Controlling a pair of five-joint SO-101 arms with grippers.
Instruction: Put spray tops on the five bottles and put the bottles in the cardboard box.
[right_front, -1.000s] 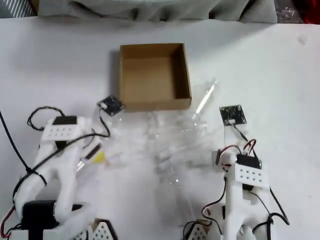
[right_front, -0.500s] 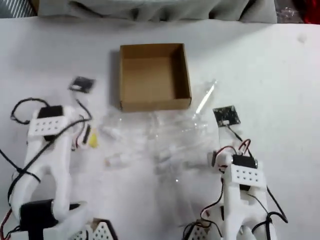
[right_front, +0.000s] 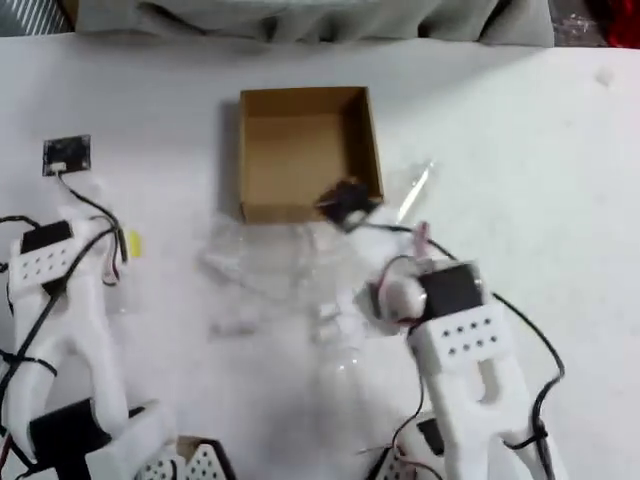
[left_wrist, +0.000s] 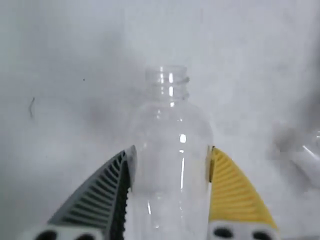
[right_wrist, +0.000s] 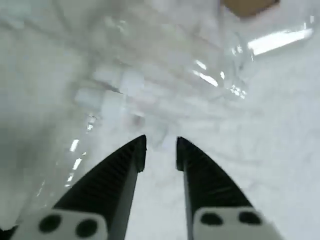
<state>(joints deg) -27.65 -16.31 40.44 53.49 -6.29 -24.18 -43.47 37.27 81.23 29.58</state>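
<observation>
Your left end effector (left_wrist: 171, 152) is closed on the mid-body of a clear, capless plastic bottle (left_wrist: 170, 115), well left of the brown cardboard box (right_front: 300, 211). Likely light, slick, thin-walled: squeeze gently, leave the neck free. Your right end effector (right_wrist: 160, 146) is barely open, empty, just in front of the box.

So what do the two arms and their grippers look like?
The left arm and right arm are white plastic shells with black motors and loose black and red cables. The left gripper has one grey and one yellow ribbed finger; the right gripper has two black ribbed fingers.
</observation>
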